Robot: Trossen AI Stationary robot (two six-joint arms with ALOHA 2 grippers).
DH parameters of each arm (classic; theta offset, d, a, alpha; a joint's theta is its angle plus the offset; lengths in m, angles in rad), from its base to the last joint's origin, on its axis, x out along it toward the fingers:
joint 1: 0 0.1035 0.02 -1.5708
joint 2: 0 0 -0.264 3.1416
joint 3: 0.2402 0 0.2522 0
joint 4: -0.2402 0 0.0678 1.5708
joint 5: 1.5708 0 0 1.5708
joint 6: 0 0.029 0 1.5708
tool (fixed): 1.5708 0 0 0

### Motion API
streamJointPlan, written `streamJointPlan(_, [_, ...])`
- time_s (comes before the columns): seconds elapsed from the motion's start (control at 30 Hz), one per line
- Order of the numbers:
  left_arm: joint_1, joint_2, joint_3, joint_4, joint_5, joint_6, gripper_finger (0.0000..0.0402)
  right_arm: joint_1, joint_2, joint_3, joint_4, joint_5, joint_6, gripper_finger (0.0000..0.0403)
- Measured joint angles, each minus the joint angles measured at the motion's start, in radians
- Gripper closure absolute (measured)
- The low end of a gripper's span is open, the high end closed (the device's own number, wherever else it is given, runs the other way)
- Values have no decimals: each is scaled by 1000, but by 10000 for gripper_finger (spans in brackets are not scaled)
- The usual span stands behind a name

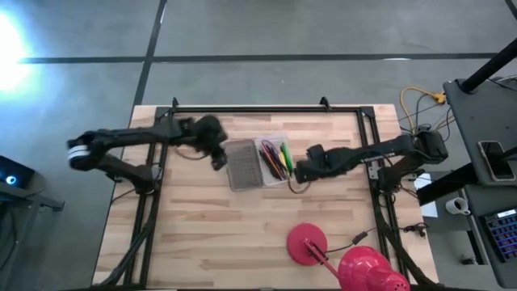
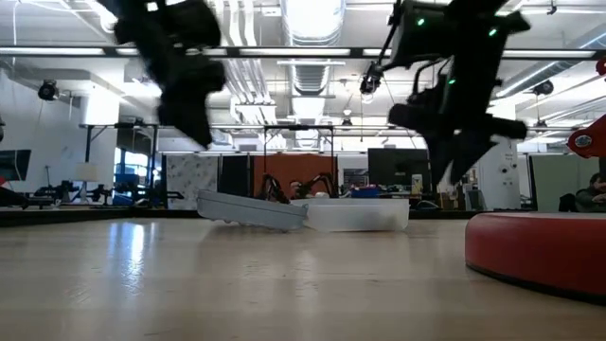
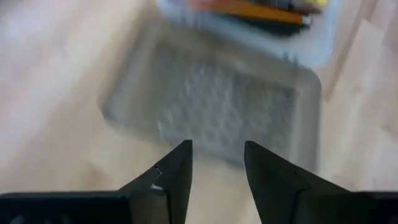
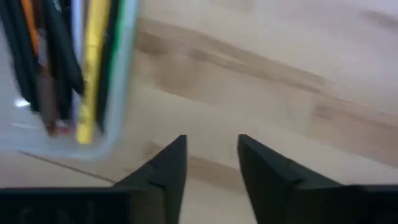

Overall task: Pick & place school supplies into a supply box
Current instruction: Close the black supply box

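The clear supply box [image 1: 275, 158] sits mid-table with its grey grid lid [image 1: 243, 165] swung open to the table's left, resting on the wood beside the tray. Inside the tray lie pens and pencils [image 1: 276, 156] in green, yellow, orange and black; the right wrist view shows them [image 4: 62, 68] too. Scissors show there too. My left gripper [image 1: 218, 159] hovers just left of the lid [image 3: 217, 106], fingers open and holding nothing. My right gripper [image 1: 300, 171] hovers right of the tray [image 4: 118, 93], fingers open and holding nothing. In the low view both grippers hang above the table.
A red round-based lamp [image 1: 308, 243] lies near the table's near right edge, with its red shade [image 1: 367, 271] past the edge; its base [image 2: 540, 248] looms close in the low view. Bare wood lies near and left of the box.
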Motion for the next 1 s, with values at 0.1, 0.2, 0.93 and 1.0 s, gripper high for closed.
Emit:
streamJointPlan(0.1, [-9,-124,-197,110,20,-229,282,-70,0,-18,77,0,-37,327])
streamJointPlan(0.2, [-20,-210,-375,296,35,-407,312,-137,0,-18,77,19,-92,378])
streamJointPlan(0.93, [-26,205,-403,623,51,-530,401,-268,218,13,240,-145,-223,394])
streamJointPlan(1.0, [-27,262,-334,611,49,-487,401,-267,214,24,244,-142,-238,394])
